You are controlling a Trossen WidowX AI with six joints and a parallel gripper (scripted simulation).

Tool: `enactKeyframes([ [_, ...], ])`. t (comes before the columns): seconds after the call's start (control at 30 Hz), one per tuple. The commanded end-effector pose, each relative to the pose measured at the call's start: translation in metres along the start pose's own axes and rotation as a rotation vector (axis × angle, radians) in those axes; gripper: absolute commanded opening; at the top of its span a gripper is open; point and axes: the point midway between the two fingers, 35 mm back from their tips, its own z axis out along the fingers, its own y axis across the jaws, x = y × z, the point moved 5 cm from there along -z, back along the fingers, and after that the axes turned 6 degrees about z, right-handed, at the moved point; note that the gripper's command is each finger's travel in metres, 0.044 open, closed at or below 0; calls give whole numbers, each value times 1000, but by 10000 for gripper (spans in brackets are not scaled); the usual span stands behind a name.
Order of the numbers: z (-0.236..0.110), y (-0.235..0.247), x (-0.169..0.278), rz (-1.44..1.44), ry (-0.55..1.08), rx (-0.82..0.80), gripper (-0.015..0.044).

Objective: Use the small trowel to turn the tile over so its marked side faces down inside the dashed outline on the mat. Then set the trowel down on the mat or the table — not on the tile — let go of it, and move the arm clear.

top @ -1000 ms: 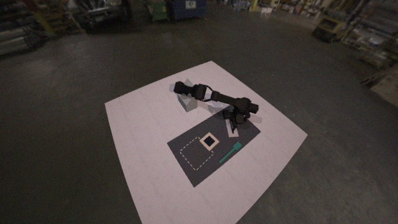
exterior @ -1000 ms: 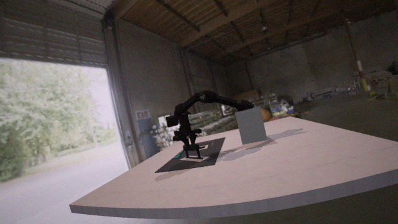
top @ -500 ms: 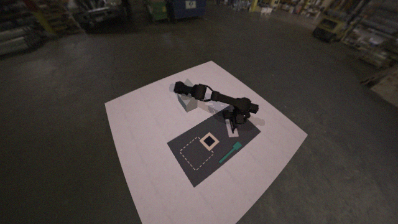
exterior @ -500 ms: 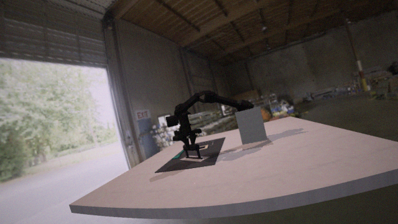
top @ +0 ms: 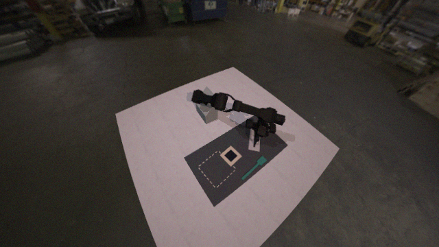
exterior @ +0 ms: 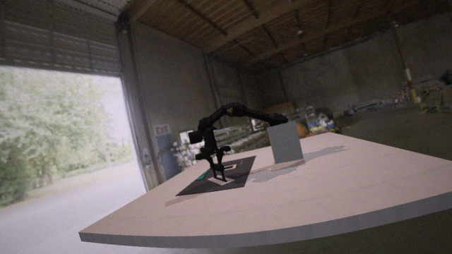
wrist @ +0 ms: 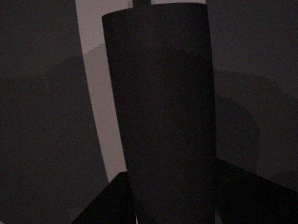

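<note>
The trowel (top: 254, 149) (exterior: 219, 168) has a dark bar handle (wrist: 162, 100) raised on posts above a flat pale blade. The blade lies on the far right part of the dark mat (top: 214, 197) (exterior: 191, 190). My gripper (top: 257, 136) (exterior: 216, 164) (wrist: 170, 175) points down and is shut on that handle, a finger on each side. The tile (top: 230, 156) (exterior: 234, 166) is a pale square with a dark square centre facing up. It lies flat on the mat, overlapping one corner of the dashed outline (top: 207, 178). The arm hides part of the trowel.
A green flat-ended tool (top: 252, 169) (exterior: 203, 176) lies along the mat's edge, beside the trowel. A grey block (top: 207, 116) (exterior: 287, 142) stands on the pale table (top: 154, 154) (exterior: 318, 197) off the mat, below the arm's base end.
</note>
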Motion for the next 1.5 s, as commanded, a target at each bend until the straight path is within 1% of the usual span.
enactKeyframes([
  [0.0,1,0,0,126,-1,0,130],
  [0.23,1,0,0,316,-1,0,130],
  [0.43,1,0,0,321,-1,0,130],
  [0.6,1,0,0,321,-1,0,261],
  [0.63,1,0,0,321,-1,0,270],
  [1.23,1,0,0,321,-1,0,270],
  [1.3,-9,0,0,326,0,0,270],
  [1.4,-42,-2,1,343,-1,1,270],
  [1.47,-45,-3,1,344,-1,1,270],
])
